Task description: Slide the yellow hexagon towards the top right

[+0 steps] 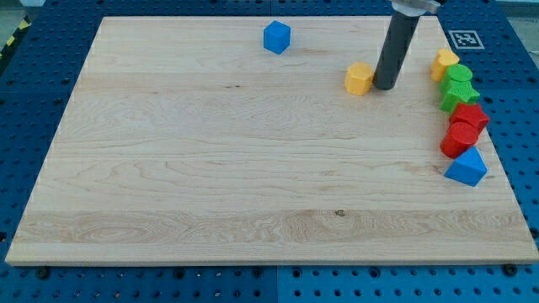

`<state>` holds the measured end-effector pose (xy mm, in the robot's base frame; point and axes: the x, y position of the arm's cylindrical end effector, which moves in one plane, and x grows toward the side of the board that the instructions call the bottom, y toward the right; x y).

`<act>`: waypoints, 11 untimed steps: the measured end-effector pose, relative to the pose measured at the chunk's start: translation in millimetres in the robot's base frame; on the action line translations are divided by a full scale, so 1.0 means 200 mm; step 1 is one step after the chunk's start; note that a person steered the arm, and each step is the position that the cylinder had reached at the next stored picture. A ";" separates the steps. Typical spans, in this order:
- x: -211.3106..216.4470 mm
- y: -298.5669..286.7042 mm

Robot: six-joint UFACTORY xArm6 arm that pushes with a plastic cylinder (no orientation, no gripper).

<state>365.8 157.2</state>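
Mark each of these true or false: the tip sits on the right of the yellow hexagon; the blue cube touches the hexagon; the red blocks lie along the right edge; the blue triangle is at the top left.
1. My tip sits just to the view's right of the yellow hexagon. True.
2. The blue cube touches the hexagon. False: it stands apart, up and to the view's left.
3. The red blocks lie along the board's right edge. True.
4. The blue triangle is at the top left. False: it lies at the right edge, below the red blocks.
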 end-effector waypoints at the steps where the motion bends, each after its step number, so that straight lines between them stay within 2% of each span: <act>1: 0.07 -0.15; 3: 0.27 -0.35; 4: 0.11 -0.45; 5: 0.10 -0.27; 6: 0.05 -0.26; 7: 0.14 -0.35; 8: 0.05 -0.44; 10: -0.05 -0.20; 11: -0.05 -0.19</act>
